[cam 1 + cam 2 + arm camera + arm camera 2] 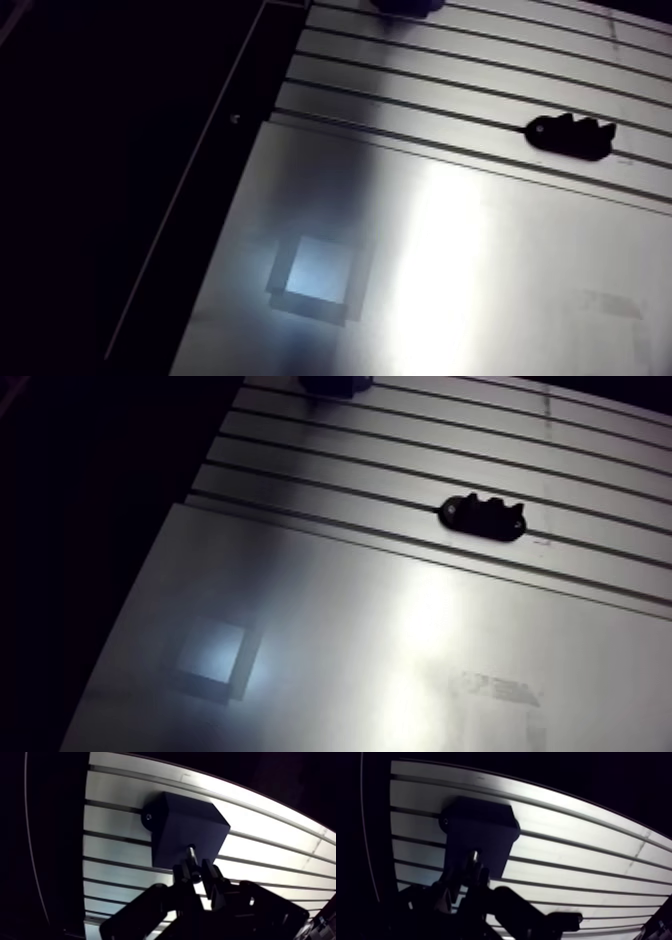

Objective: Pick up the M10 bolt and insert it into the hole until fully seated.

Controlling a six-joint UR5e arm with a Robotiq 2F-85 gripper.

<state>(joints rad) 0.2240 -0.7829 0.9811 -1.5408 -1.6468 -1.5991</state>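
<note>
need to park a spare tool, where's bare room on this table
The wide smooth plate, bordered by the table's dark edge and the slotted rows, is bare. The rows either side of the small black bracket are bare too. It is crowded only at the black block, where the gripper holds the bolt.

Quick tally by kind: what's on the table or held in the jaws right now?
bolt: 1
black block: 1
black slot clip: 1
smooth metal plate: 1
Total: 4
</note>
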